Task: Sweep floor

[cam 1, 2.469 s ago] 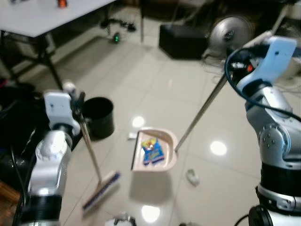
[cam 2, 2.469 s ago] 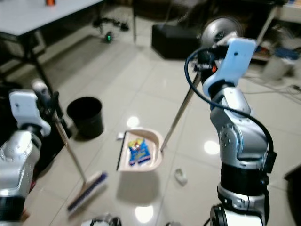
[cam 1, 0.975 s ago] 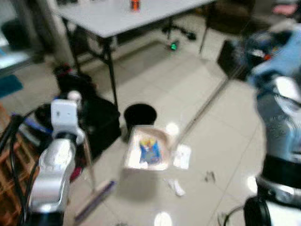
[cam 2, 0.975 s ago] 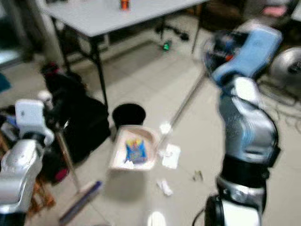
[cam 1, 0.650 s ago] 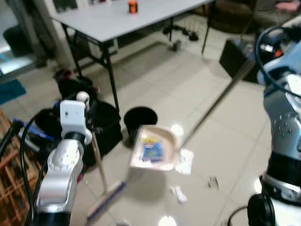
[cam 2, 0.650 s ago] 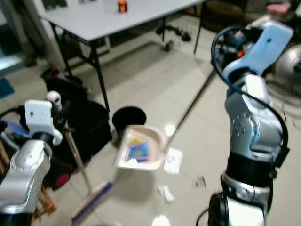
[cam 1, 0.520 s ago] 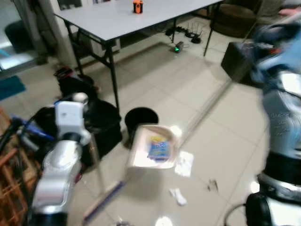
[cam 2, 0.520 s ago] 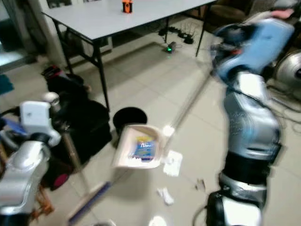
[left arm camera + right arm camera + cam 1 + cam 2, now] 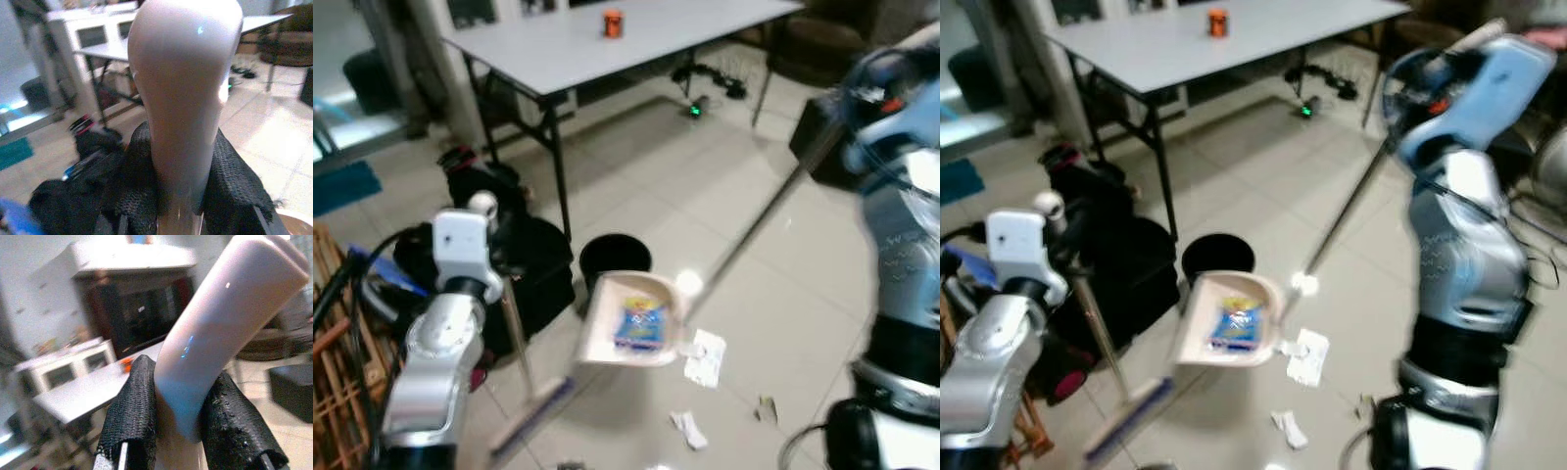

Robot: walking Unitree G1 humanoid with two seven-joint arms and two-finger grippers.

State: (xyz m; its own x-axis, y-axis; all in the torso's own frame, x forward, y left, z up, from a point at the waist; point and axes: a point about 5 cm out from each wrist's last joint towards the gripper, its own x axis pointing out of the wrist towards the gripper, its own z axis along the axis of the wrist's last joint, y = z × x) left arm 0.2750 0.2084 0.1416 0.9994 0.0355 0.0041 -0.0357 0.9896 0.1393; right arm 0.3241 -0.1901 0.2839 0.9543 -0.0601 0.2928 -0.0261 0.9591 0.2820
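Pink plastic formed the dustpan (image 9: 631,318), which hung near the centre of the head views, tilted, with a blue-and-yellow wrapper (image 9: 638,321) lying inside it. Its long metal handle (image 9: 769,217) slanted up to the upper right, where the right gripper (image 9: 178,423) was clamped around the pale grip, black fingers (image 9: 132,416) pressed on both sides. At lower left the left gripper (image 9: 178,196) was closed on the rounded top of the broom (image 9: 514,352), whose brush head (image 9: 533,416) rested on the tiled floor (image 9: 783,323). A black bin (image 9: 615,262) stood just behind the dustpan, below a white table (image 9: 607,44) at the top. White paper scraps (image 9: 705,357) lay on the tiles just right of the pan, another scrap (image 9: 688,429) nearer the bottom edge.
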